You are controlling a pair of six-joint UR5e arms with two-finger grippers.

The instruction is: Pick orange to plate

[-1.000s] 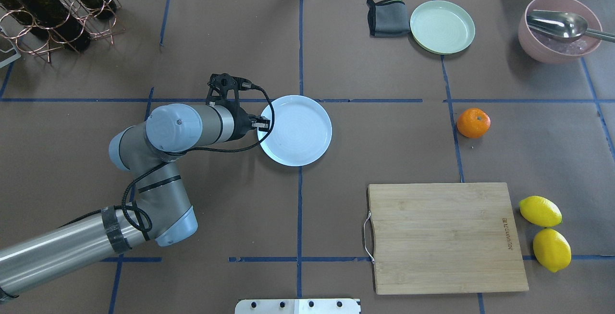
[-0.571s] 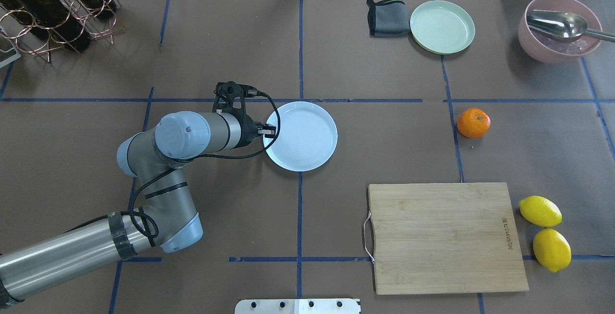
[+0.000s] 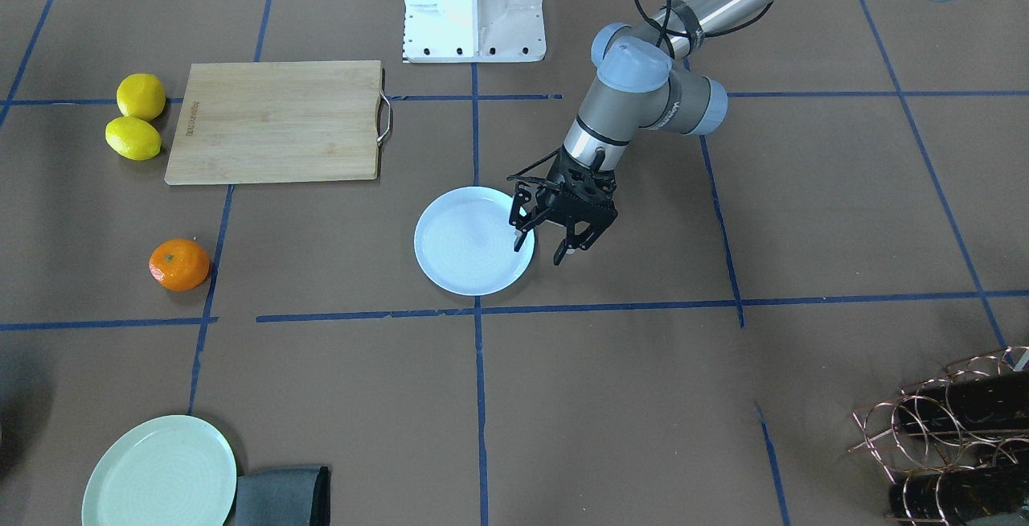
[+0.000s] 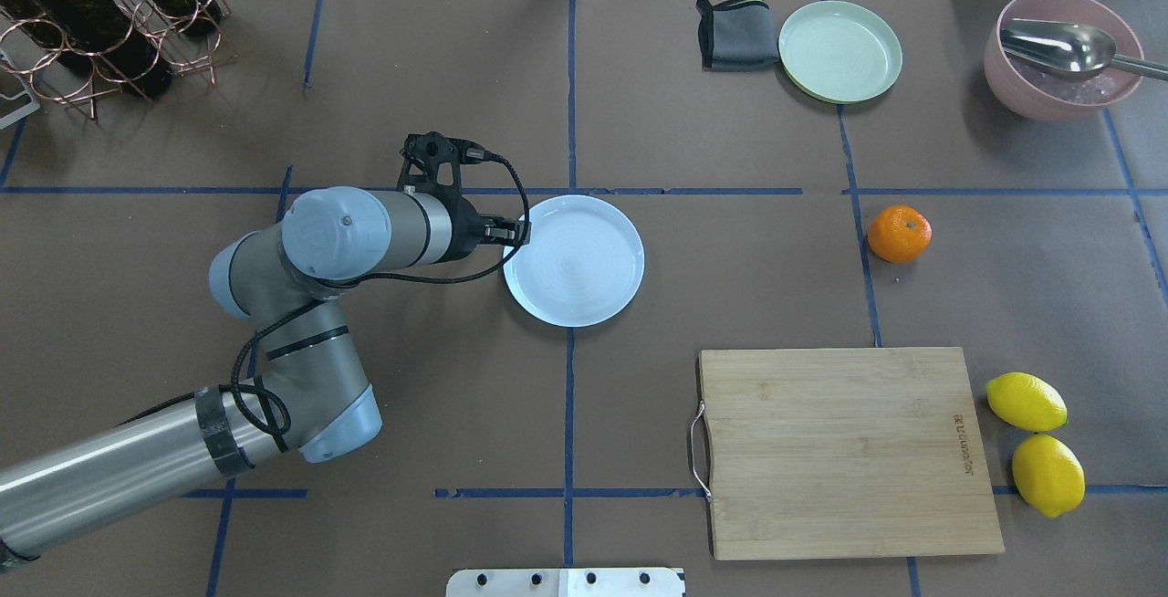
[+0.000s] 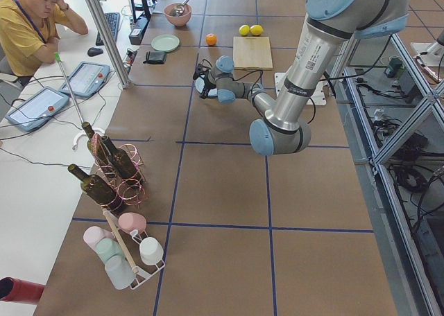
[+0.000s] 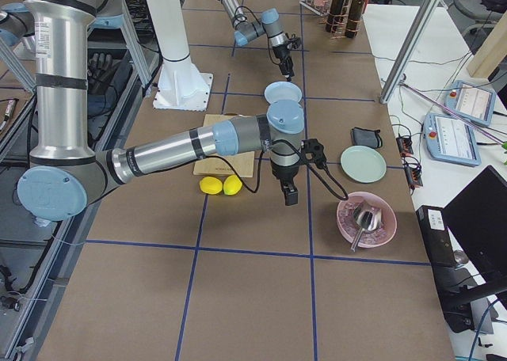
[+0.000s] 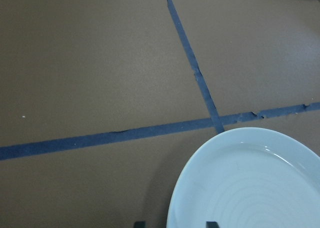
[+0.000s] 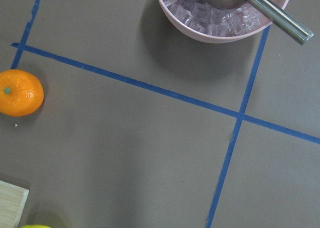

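Note:
The orange (image 4: 899,234) lies alone on the brown table, far right of the white plate (image 4: 584,264); it also shows in the front view as the orange (image 3: 179,265) and at the left edge of the right wrist view as the orange (image 8: 20,93). My left gripper (image 3: 540,248) stands open at the plate's (image 3: 466,248) edge nearest the arm, one finger above the rim and one outside it. The left wrist view shows the plate (image 7: 250,188) at bottom right. My right gripper (image 6: 290,196) hangs high near the pink bowl; I cannot tell its state.
A pale green plate (image 4: 839,51) and a folded grey cloth (image 4: 735,33) sit at the back right, beside a pink bowl (image 4: 1063,86) with ice and a metal scoop. A wooden cutting board (image 4: 844,451) and two lemons (image 4: 1027,401) lie front right. A bottle rack (image 4: 100,22) stands back left.
The white plate slid a little to the right and toward the robot with the left gripper at its edge. The left arm then rose slightly and its gripper opened. The orange stayed put.

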